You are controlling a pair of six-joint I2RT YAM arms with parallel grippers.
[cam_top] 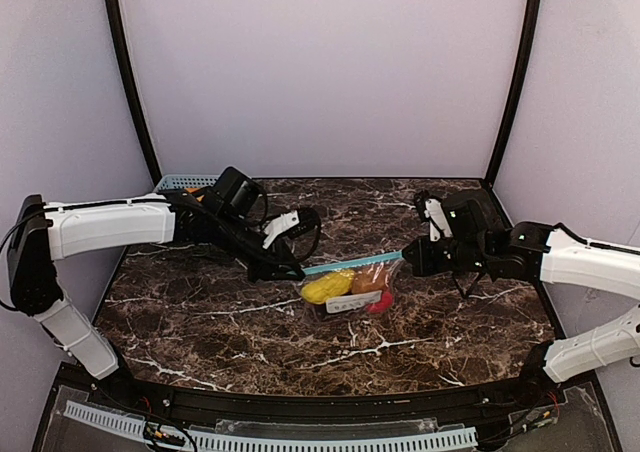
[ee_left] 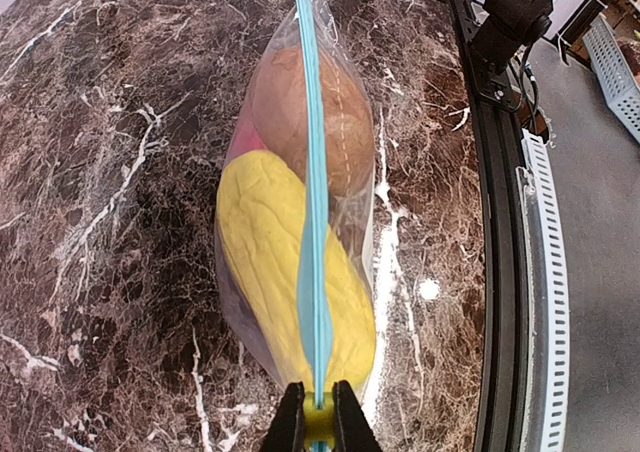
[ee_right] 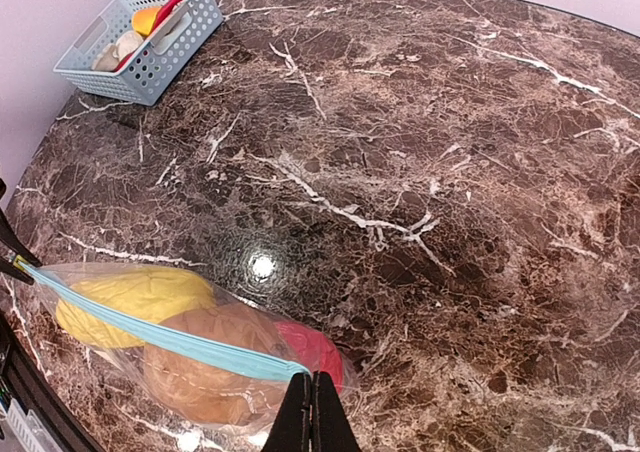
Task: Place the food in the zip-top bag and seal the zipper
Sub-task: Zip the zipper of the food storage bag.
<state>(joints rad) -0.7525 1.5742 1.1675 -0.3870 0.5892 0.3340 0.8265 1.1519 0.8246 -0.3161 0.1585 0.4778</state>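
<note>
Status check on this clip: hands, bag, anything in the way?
Left hand shut on one end of zipper, right hand shut on the other. Bag strung between them, food inside. Nothing in the way.

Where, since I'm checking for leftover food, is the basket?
Top view: the basket sits at the table's far-left corner, just behind the left arm.

Clear zip-top bag (cam_top: 352, 294) w/ food (cam_top: 327, 286) inside, teal zipper (cam_top: 350, 265) taut.
</note>
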